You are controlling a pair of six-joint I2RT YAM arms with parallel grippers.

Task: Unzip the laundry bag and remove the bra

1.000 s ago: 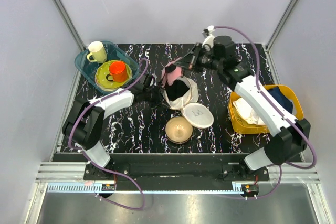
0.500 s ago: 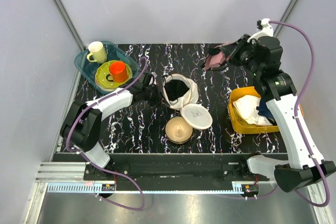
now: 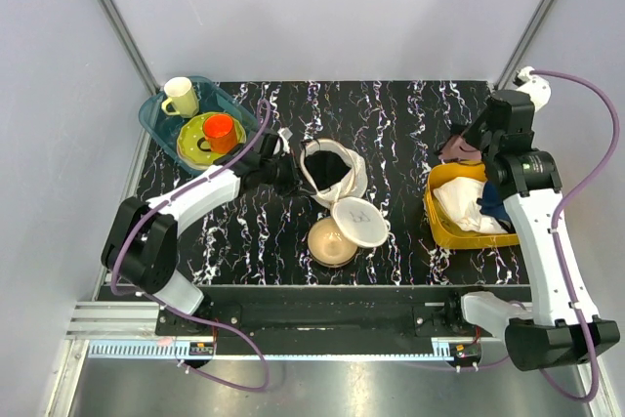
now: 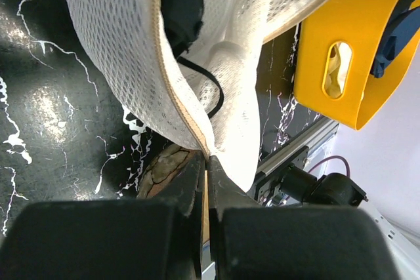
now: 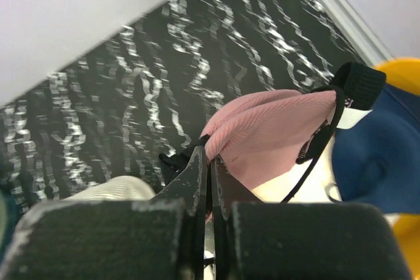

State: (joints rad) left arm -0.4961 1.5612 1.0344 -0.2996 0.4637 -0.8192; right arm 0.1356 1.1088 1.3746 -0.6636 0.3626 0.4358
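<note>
The cream mesh laundry bag (image 3: 335,169) lies open at mid-table, dark inside, with its round lid (image 3: 359,222) flopped toward the front. My left gripper (image 3: 292,177) is shut on the bag's zip rim; the left wrist view shows the mesh (image 4: 118,44) pinched between its fingertips (image 4: 205,162). My right gripper (image 3: 469,146) is shut on the pink-mauve bra (image 3: 456,149) and holds it in the air over the far left corner of the yellow basket (image 3: 441,229). In the right wrist view the bra (image 5: 275,132) hangs from the closed jaws (image 5: 210,160), its black straps dangling.
A bronze bowl (image 3: 330,241) sits just in front of the bag, partly under the lid. The yellow basket holds a white cloth (image 3: 461,204) and a dark blue cloth (image 5: 374,155). A teal tray (image 3: 154,120) with a cup, a plate and an orange mug stands at the back left.
My right arm has swung right, carrying the bra from above the bag to over the yellow basket. My left gripper has kept its hold on the bag's rim.
</note>
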